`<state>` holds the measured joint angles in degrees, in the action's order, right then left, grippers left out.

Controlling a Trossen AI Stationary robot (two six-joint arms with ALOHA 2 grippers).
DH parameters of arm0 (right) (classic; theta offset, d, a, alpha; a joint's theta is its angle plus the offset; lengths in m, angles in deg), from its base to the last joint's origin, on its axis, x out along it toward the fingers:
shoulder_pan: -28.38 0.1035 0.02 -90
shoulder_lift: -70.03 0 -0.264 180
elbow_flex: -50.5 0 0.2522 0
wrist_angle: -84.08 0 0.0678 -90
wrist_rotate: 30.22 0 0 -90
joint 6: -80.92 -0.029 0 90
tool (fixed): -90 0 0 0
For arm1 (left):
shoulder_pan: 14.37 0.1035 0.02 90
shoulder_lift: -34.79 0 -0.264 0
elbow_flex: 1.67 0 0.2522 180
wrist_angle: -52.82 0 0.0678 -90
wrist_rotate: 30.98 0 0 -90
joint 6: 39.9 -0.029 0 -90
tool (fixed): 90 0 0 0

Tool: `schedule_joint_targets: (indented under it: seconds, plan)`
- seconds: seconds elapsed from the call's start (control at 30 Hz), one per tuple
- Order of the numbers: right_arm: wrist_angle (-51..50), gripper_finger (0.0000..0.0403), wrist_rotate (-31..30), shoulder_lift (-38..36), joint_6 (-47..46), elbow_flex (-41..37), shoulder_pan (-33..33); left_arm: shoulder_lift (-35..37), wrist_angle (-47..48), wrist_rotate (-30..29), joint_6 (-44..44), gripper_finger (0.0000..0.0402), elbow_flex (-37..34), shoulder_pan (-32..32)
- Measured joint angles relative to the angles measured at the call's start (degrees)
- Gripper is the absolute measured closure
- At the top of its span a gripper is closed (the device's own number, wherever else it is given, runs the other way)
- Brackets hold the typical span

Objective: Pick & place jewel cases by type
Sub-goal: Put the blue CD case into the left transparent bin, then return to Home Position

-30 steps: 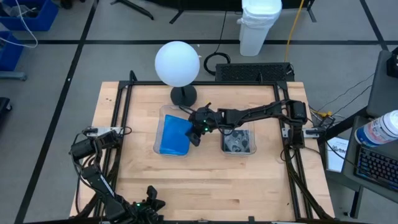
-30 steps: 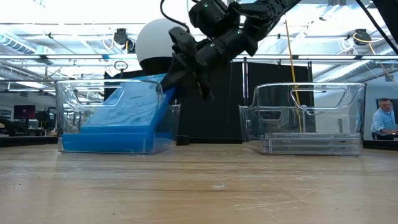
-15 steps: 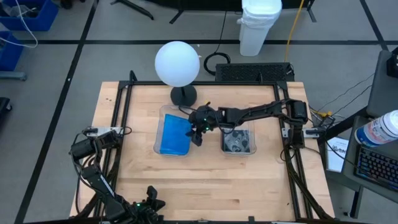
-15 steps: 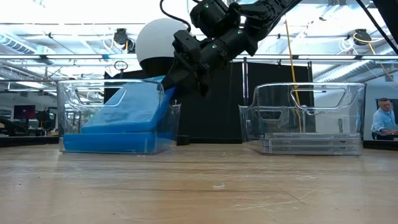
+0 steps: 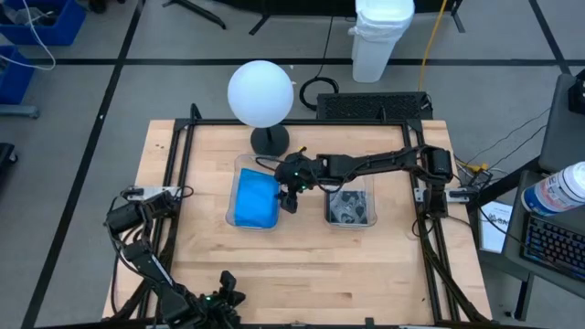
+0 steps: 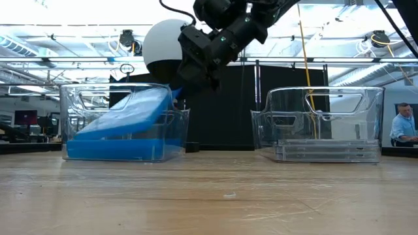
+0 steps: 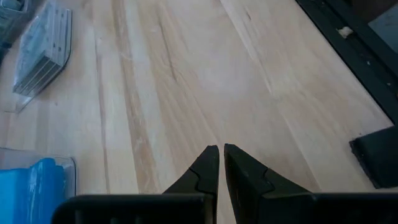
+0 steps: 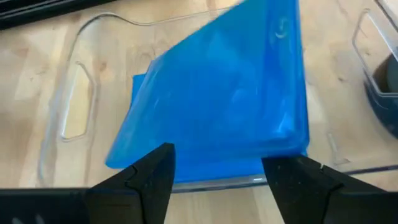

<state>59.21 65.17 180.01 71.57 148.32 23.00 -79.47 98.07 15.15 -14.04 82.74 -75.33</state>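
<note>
The low view showed the top blue case (image 6: 124, 112) lying tilted on the blue stack in the left tub (image 6: 72, 117). The right hand (image 8: 214, 168), fingers spread and empty, hung just over that translucent case; the left hand (image 7: 221, 163) was clenched above bare counter (image 7: 205, 74).

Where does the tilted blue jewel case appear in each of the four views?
High view: tilted blue jewel case in the left tub, beside the right tool.
Low view: leaning across that tub.
Left wrist view: only a blue corner, at the lower left edge.
Right wrist view: centre, beyond the open tool.
Shared landmark: the left tub.
</note>
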Motion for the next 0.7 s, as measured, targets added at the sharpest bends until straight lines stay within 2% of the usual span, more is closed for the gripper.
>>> schedule_joint_targets:
  seconds: [0.27,0.7]
  plan:
    - [-2.92,0.0163,-4.08,0.0,0.24,0.19,1.76,0.0,0.02,-0.33,-2.95,0.0366,0.0,0.33]
    - [-10.17,0.0165,-4.01,-2.34,-0.12,0.19,2.1,0.0,-0.86,0.35,-3.89,0.0366,0.02,3.32]
